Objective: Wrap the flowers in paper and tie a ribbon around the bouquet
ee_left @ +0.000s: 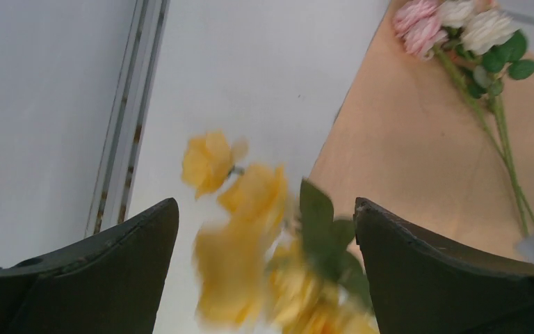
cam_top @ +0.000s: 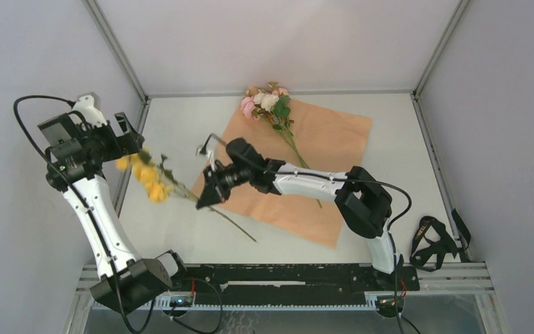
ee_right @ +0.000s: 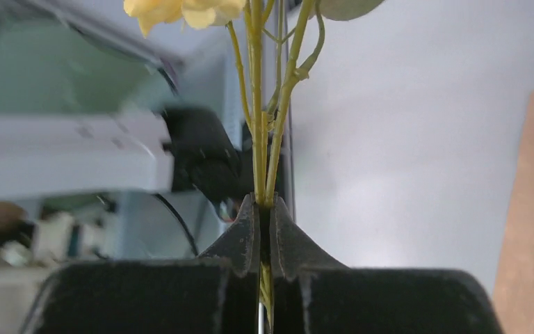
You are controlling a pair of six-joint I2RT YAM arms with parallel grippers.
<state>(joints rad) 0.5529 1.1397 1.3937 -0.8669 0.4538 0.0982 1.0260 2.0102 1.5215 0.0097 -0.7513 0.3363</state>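
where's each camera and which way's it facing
top external: above, behind the robot, looking down on the table; left arm and right arm show
left wrist: on the left arm, looking down through the open left gripper at the yellow flowers
right wrist: looks along the right gripper, shut on their stems
shared: left wrist and top show pink flowers on the paper

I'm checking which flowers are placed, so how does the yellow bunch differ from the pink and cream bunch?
The yellow bunch is pinched by its stems in the right hand, beside the paper; the pink and cream bunch lies free on the paper. The yellow blooms point left; the pink and cream blooms point to the far side. Both have green leaves and thin stems.
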